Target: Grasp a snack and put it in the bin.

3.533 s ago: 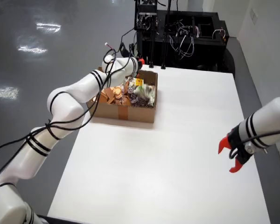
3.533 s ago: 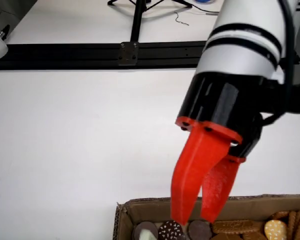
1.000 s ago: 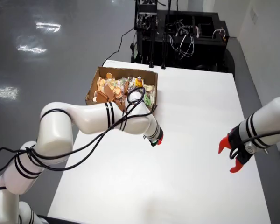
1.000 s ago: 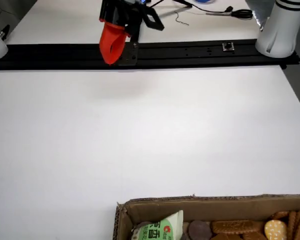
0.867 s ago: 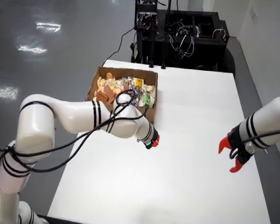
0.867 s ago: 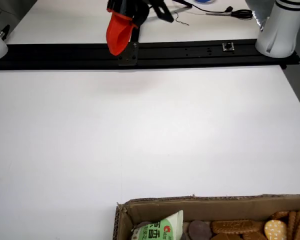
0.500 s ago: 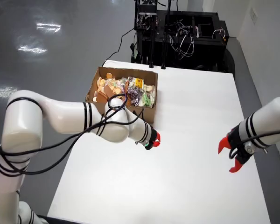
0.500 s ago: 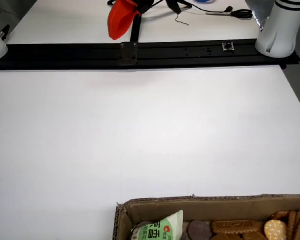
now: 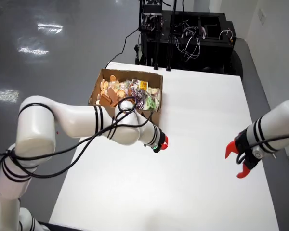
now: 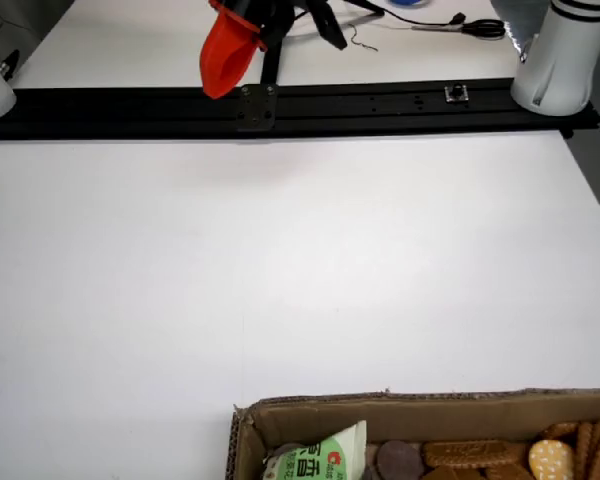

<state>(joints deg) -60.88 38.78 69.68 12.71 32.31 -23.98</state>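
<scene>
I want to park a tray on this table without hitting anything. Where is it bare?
Bare: the white table between the working gripper and the idle arm's red gripper, and the near edge. Crowded: the far-left corner, where the cardboard box is packed with snacks.

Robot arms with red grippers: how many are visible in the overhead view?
2: the white working arm stretches from the left, near the cardboard box; the other white arm is at the right edge.

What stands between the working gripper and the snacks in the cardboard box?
Nothing separate: the gripper sits over bare table, just outside the cardboard box. Only the box's own near wall lies between it and the snacks, so it must go over that.
</scene>
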